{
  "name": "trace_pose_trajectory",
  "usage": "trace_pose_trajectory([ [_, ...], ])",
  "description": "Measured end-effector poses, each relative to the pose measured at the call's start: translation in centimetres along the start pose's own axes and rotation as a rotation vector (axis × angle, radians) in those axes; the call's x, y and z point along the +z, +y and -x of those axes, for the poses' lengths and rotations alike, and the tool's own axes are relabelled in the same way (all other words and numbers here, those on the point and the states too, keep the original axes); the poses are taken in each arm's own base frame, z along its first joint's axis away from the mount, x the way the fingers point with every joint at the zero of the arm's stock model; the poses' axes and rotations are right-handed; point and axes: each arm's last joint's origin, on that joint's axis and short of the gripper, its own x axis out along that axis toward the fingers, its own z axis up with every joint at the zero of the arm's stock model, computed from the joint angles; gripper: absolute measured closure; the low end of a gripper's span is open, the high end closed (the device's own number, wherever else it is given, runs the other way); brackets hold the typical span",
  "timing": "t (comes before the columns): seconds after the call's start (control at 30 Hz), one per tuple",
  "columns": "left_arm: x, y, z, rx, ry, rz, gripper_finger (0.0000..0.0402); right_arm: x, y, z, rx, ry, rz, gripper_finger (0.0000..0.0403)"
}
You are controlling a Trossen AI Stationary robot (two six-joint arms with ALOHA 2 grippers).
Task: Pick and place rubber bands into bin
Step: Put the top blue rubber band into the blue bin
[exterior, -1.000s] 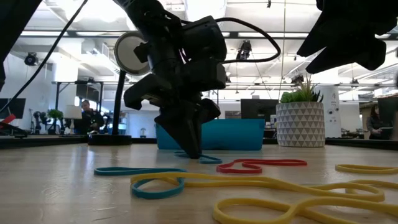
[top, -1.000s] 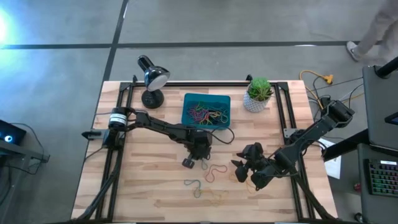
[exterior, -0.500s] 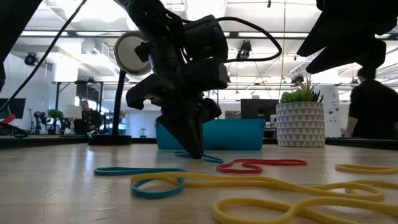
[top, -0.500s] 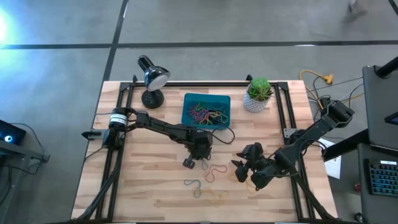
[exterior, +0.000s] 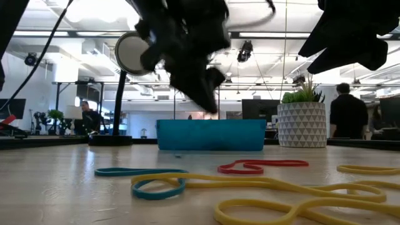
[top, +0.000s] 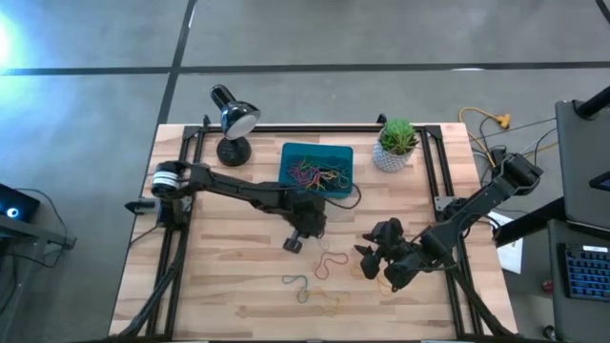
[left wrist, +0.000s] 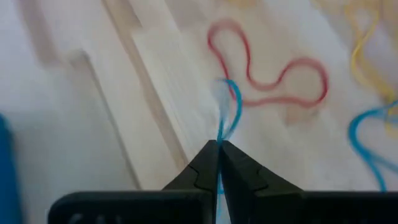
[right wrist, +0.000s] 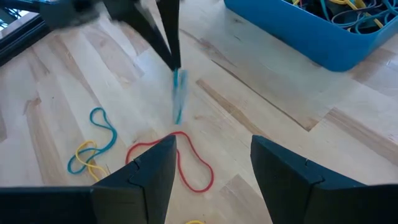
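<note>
Left gripper (left wrist: 217, 146) pinched tight on a blue rubber band (left wrist: 229, 112), lifted clear of the table so the loop dangles free for carrying to the bin (top: 290, 179) just behind. Loose rubber bands (top: 329, 267) lie between the arms; right gripper (right wrist: 211, 152) hovers partly open, empty, waiting off to the side.

An open-plan lab or office. Past the wooden table (exterior: 56, 187), the low view shows a wide room with exposed ceiling ducts and strip lights, monitors (exterior: 259, 108) at twelve o'clock, a person (exterior: 349, 115) standing at three, and another person (exterior: 85, 117) seated at nine.
</note>
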Motion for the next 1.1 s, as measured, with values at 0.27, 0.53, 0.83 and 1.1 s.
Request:
trace_pose_trajectory([
  [0.27,2.5,0.1,4.3,0.126,-0.181,-0.040,0.0401,0.0,0.0,0.0,0.002,-0.001,-0.002,0.0209],
  [0.53,4.1,0.4,9.1,0.300,-0.335,-0.057,0.0401,0.0,0.0,0.0,0.004,-0.002,-0.004,0.0209],
  [0.83,3.7,2.7,12.2,0.464,-0.378,-0.009,0.0401,0.0,0.0,0.0,0.004,-0.002,-0.004,0.0209],
  [1.1,1.6,6.7,13.0,0.613,-0.321,0.053,0.0401,0.0,0.0,0.0,0.004,-0.006,-0.006,0.0209],
])
